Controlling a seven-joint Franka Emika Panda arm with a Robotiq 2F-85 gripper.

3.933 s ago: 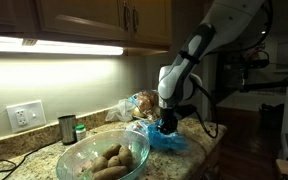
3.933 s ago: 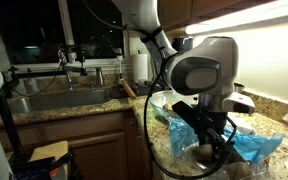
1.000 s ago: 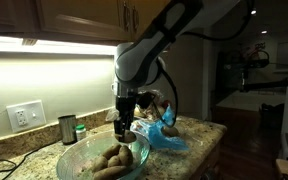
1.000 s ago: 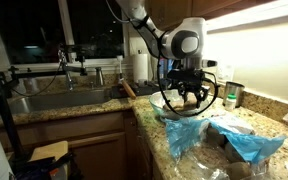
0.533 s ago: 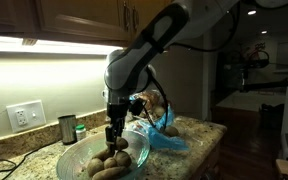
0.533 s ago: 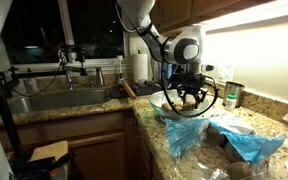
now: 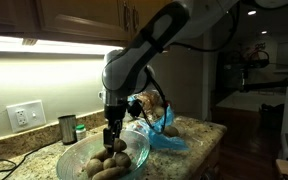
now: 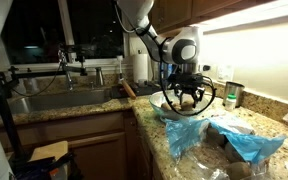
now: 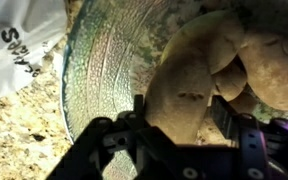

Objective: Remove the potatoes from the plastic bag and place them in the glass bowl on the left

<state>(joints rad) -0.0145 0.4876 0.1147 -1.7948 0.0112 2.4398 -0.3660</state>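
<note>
The glass bowl stands on the granite counter and holds several potatoes. My gripper hangs just over the bowl's inside and is opening to let go of a potato. In the wrist view the fingers are opening around this long brown potato among the other potatoes inside the bowl's rim. The blue plastic bag lies beside the bowl; it also shows in an exterior view, with the gripper over the bowl.
A metal cup and a small green-lidded jar stand behind the bowl by the wall outlet. A clear bag of bread lies behind. A sink with faucet sits beyond the counter's end.
My gripper has carried the potato from the bag side over to the bowl and is letting it go inside the bowl. In the last half second it barely moves.
</note>
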